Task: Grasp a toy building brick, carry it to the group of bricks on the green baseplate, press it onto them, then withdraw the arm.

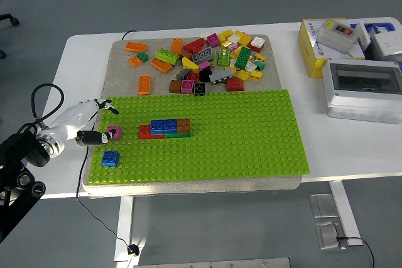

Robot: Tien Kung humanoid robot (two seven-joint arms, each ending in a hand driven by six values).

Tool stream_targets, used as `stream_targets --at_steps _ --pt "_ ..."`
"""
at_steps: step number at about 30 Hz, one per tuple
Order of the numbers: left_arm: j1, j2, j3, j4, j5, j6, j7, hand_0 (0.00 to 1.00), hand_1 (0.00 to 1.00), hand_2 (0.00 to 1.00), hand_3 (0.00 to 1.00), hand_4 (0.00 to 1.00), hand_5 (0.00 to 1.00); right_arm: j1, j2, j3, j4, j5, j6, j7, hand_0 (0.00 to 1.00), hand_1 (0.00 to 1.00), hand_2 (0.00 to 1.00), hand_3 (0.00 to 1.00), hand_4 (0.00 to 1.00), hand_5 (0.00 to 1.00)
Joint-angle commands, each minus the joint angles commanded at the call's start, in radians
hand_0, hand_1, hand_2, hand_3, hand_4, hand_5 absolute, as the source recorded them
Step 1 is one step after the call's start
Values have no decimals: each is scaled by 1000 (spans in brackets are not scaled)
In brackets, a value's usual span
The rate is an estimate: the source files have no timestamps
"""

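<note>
A row of joined bricks [166, 128], red, blue, brown and green, sits on the green baseplate [251, 130] left of its middle. A pink brick [114, 132] stands at the plate's left edge and a small blue brick [110, 159] lies near its front left corner. My left hand [93, 123], white with dark fingertips, hovers at the plate's left edge with its fingers relaxed and holding nothing; a fingertip is just beside the pink brick. The right arm is out of sight.
A pile of loose bricks [210, 61] lies on the beige mat behind the plate, with orange plates [141, 61] at its left. A grey enclosure [363, 89] and a yellow box [326, 45] stand at the right. A black cable [44, 101] loops by my left arm.
</note>
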Motion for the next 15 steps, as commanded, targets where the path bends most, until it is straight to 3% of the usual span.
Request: stream_targets --at_steps 9,11,15 --pt "-16 -1 16 22 1 -8 7 998 954 947 739 666 167 0 0 -3 0 3 0 0 706 640 594 785 639 998" --pt "-10 -2 9 14 -8 -12 11 998 953 949 755 696 222 0 1 -1 0 1 0 -1 706 640 594 785 639 998" --pt "20 -12 -43 -28 -78 -19 10 998 953 949 755 696 222 -3 3 4 0 -3 0 -3 706 640 594 785 639 998"
